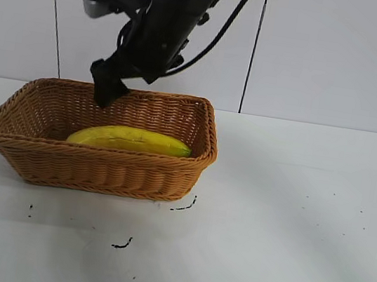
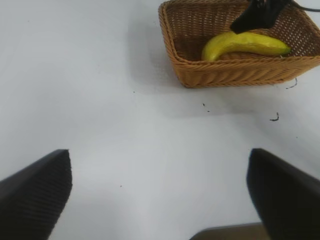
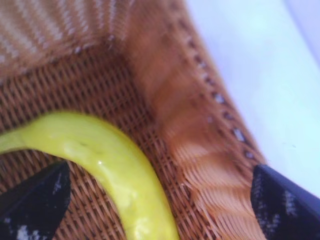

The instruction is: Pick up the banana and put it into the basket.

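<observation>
Wicker basket holds banana; right tool spread above.

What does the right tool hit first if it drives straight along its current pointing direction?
Most likely the banana lying in the basket: the open right tool points down at it; depth is unclear.

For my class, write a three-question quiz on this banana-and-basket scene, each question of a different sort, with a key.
1. True or false: the banana lies inside the basket.
2. Multiple choice: the right end effector is
A. shut on the banana
B. open above the basket, holding nothing
C. resting on the table beside the basket
3. Fill in the blank: the left end effector is open over bare table, ____ from the basket.

Key: 1 true; 2 B; 3 apart
</observation>
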Robot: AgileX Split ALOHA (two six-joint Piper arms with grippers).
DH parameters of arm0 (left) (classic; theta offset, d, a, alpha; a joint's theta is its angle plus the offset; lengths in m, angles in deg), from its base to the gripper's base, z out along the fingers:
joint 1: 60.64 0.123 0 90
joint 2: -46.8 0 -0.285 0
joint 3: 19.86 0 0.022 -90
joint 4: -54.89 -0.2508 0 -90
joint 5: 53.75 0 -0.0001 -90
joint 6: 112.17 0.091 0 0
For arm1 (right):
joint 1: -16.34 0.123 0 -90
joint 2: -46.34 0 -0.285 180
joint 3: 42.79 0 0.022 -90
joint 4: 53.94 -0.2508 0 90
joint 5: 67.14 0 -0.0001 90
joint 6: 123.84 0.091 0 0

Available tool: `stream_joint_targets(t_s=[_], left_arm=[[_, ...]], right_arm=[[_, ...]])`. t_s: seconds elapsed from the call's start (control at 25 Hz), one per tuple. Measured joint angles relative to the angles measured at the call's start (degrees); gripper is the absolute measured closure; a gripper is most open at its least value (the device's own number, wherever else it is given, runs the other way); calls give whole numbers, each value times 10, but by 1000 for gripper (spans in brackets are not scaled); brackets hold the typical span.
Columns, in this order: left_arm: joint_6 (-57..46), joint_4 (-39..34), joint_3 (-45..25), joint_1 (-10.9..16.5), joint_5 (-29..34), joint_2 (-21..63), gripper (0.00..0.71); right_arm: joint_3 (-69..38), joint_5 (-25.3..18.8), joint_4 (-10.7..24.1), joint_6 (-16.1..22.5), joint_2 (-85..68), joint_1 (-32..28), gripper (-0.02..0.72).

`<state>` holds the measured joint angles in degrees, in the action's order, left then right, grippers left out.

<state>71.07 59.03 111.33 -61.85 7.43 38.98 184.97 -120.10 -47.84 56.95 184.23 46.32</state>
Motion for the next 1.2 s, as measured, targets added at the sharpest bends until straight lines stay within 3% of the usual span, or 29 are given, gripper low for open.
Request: stream_joint_targets(t_s=[0.2, 0.6, 0.8, 1.04, 1.2], left_arm=[[0, 0, 0, 0, 0, 0, 20], [0, 0, 0, 0, 0, 0, 20], [0, 0, 0, 0, 0, 0, 20], [0, 0, 0, 0, 0, 0, 20], [0, 0, 0, 0, 0, 0, 20]], right_arm=[[0, -67, -21, 24, -1, -99, 12], [0, -136, -29, 21, -1, -253, 12], [0, -166, -31, 19, -1, -276, 12], [-9, -168, -39, 14, -10, -274, 12], [-77, -167, -39, 14, -60, -274, 11]])
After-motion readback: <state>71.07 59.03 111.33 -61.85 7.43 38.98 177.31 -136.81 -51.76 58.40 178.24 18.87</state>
